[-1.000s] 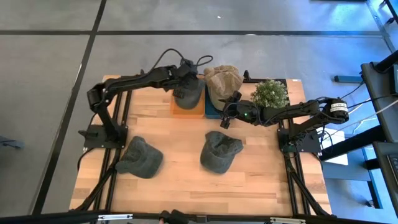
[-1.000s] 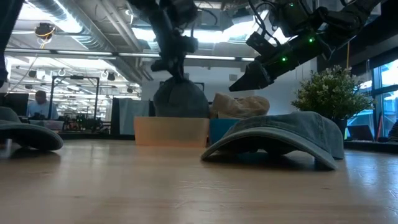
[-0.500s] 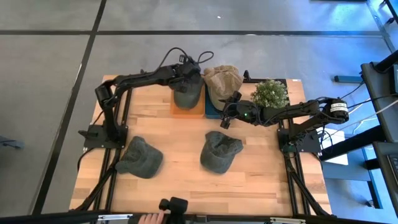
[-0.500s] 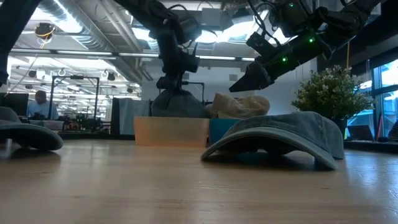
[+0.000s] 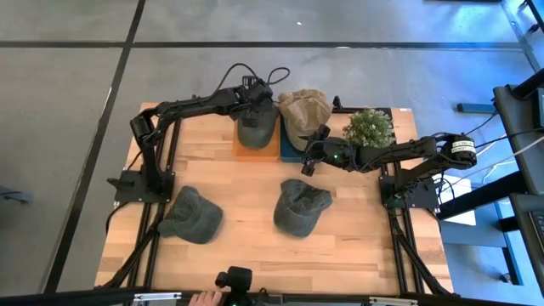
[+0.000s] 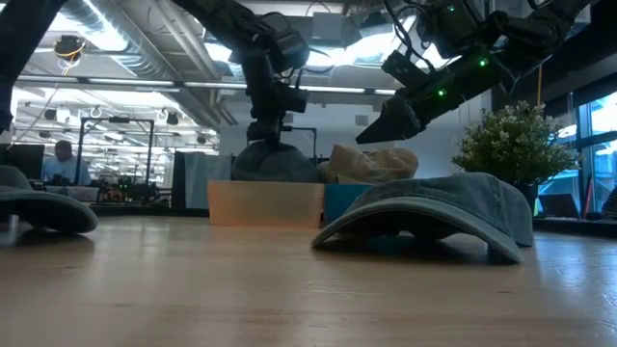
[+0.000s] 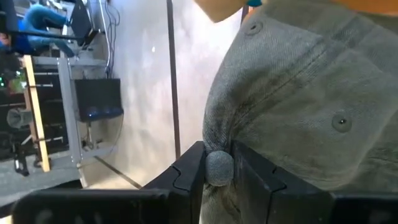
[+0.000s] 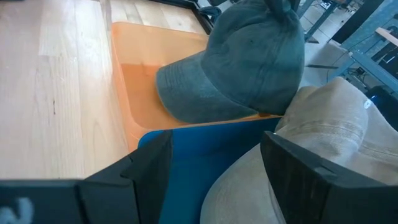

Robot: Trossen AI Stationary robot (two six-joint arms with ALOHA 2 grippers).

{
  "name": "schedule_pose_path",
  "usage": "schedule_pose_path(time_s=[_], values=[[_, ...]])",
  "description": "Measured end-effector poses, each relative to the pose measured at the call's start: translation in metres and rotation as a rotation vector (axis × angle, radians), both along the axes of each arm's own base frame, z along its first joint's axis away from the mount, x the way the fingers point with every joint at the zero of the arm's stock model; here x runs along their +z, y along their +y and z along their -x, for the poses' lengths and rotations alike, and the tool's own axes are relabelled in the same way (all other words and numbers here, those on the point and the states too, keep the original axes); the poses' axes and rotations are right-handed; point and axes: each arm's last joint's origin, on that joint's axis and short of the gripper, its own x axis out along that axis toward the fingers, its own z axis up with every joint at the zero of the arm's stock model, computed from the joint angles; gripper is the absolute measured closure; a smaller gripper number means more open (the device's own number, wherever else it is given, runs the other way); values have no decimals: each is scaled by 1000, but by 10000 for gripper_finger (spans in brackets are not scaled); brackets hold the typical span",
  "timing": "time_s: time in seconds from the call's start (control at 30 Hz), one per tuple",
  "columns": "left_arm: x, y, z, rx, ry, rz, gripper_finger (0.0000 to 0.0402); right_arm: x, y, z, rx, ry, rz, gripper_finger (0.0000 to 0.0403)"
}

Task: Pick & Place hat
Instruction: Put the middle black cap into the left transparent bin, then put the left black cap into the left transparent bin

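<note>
Left gripper (image 7: pixel 217 171) clenched on green hat (image 5: pixel 257 126) fabric, over the orange bin (image 5: pixel 255 150). Right gripper (image 8: pixel 211 171) spread wide, empty, beside the blue bin. Wooden table (image 5: pixel 238 246); office behind.

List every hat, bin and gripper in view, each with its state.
Left gripper: shut on green hat, above orange bin.
Right gripper: open, above table.
Tan hat: in blue bin.
Middle hat: on table.
Left hat: on table.
</note>
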Motion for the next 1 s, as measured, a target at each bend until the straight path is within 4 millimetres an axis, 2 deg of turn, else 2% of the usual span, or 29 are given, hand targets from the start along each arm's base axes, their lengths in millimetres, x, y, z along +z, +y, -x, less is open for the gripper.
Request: schedule_pose_path(time_s=[0.73,0.83,1.0], values=[[-2,9,10,100,-26,32,312,-1,0,0,0,9,-3,160],[-2,9,10,106,-32,34,299,-1,0,0,0,9,-3,160],[3,8,13,157,-22,-25,255,-1,0,0,-1,12,-4,160]])
